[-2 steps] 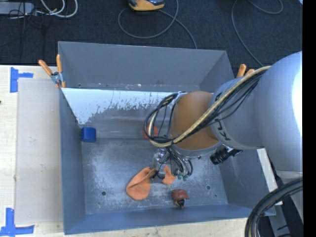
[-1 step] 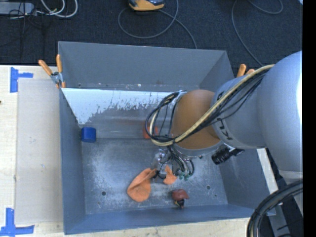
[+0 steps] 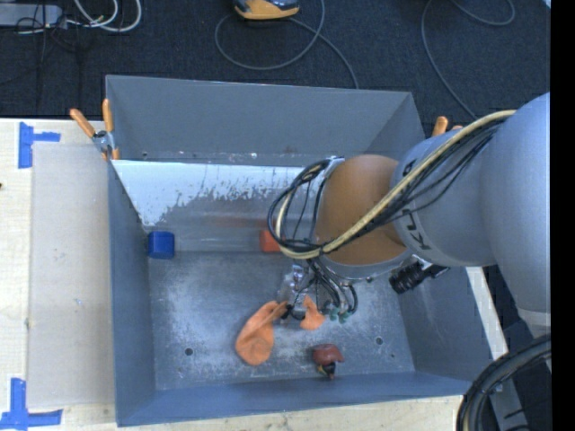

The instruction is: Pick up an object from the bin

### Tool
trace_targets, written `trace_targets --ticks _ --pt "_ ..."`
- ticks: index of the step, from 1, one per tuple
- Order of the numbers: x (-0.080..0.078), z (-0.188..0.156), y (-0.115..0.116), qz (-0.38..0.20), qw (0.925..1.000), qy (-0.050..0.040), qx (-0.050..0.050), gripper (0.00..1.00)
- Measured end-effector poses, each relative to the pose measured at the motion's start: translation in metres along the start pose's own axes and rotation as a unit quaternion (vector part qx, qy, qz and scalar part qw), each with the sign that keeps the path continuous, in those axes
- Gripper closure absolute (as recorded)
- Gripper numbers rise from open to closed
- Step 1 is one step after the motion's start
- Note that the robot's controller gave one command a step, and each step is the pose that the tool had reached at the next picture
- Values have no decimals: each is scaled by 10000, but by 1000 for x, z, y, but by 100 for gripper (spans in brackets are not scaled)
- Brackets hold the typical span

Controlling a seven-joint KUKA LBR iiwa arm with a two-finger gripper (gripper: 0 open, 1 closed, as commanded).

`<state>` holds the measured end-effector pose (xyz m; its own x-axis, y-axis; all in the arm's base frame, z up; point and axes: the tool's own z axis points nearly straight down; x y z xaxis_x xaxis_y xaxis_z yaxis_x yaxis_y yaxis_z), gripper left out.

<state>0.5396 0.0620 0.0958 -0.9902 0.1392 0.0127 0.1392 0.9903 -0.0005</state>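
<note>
Orange limp piece of soft material [image 3: 256, 338], shaped like a slack balloon, lies on the floor of the grey metal bin [image 3: 180, 366], a little toward the front wall and near the middle. Its wide lobe points to the front left. Its narrow end runs up under the jaws, and a small orange bit shows just on their far side. The jaws are low over that narrow end, at or close to the floor. Wires and the wrist hide them, so I cannot tell whether they are spread, pressed together or pinching the material.

Judged from this, the reach and descent are done. The grip itself is unconfirmed, and the lift out of the bin is still to come, since the piece rests flat on the floor.

Just beside it, toward the front right, sits a small dark red-brown lump [image 3: 326, 356], apart from the jaws. Along the foot of the back wall lies a small blue block [image 3: 162, 244], well apart from both.
</note>
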Motion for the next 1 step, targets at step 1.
trace_targets --ticks 1 --pt "0 -16 0 -2 10000 -5 -1 100"
